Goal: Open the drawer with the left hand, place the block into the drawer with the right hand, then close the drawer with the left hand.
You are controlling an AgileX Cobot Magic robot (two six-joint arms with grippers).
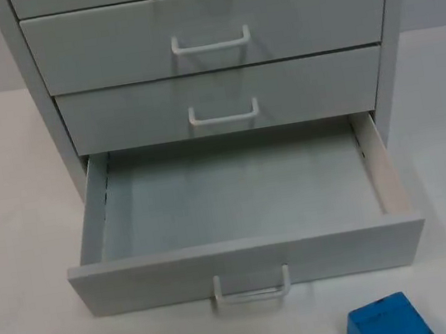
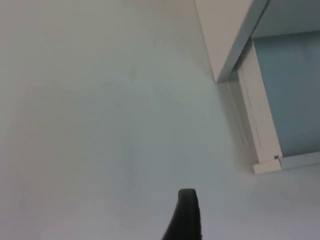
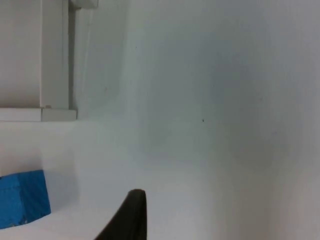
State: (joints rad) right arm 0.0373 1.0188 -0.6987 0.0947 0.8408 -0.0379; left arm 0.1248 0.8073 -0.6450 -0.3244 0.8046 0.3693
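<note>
The bottom drawer [image 1: 237, 207] of the grey cabinet [image 1: 210, 51] stands pulled out towards the near side, with nothing inside. The blue block [image 1: 387, 323] sits on the white table [image 1: 17, 248] near the drawer's front right corner, apart from it, turned slightly askew. The left gripper [image 2: 186, 210] hangs over the table left of the drawer, the right gripper [image 3: 132, 212] right of the block; whether their fingers are apart cannot be told.

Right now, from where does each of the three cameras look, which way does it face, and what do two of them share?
Top view: fixed above, facing down and forward at the grey cabinet's open bottom drawer and the blue block; no arm visible.
Left wrist view: on the left arm, facing the white table beside the drawer; one black fingertip.
Right wrist view: on the right arm, facing table and block; one fingertip.
Top and right wrist views share the block.
</note>
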